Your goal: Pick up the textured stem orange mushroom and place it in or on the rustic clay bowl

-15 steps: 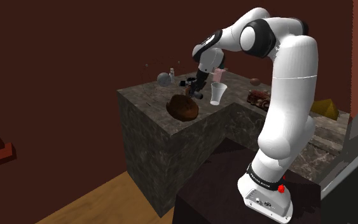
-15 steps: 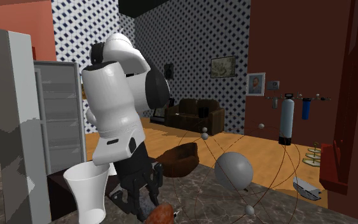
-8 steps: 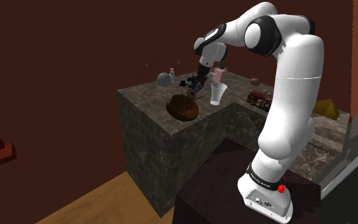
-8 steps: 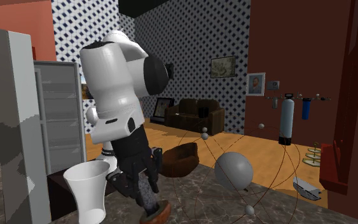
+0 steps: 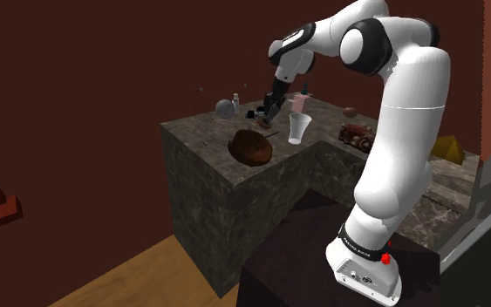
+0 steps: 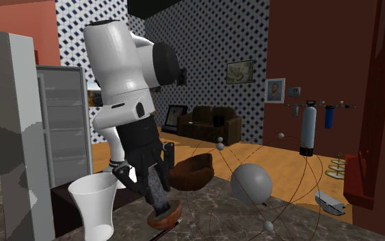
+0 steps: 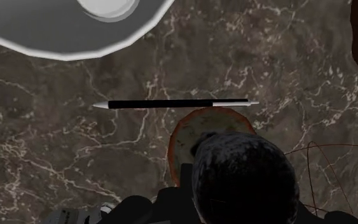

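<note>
As the pincer (image 6: 158, 197) clasps it, the mushroom (image 6: 167, 215) hangs cap-down.

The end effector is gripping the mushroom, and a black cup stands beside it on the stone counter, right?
Not quite: the cup is white, not black, as the second exterior view shows. The end effector does grip the mushroom, beside that cup on the stone counter.

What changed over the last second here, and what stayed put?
The arm rose, lifting the mushroom off the counter; a second ago it lay there by the jaws, now they are shut on its stem. The white cup, brown bowl and grey ball have not moved.
</note>
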Action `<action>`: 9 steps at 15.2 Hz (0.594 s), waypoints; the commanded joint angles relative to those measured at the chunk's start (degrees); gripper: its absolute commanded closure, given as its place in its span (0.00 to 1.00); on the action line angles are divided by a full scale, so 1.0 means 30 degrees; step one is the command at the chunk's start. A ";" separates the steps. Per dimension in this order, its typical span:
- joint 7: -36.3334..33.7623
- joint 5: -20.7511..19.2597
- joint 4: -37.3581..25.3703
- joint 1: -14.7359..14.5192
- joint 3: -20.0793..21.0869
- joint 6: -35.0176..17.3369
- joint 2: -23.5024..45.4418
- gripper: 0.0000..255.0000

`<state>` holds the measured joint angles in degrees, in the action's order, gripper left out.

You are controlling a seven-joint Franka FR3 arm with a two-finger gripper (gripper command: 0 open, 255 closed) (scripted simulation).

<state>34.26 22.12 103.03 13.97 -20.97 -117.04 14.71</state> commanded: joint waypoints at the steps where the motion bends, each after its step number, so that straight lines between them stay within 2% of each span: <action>1: -0.0181 -0.0165 -0.0218 -0.0022 -0.0045 0.0417 -0.0240 1.00; 9: -0.0814 -0.0622 -0.1586 -0.0020 -0.0163 0.2175 -0.0758 1.00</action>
<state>32.00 20.44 98.61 13.89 -21.39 -111.13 12.76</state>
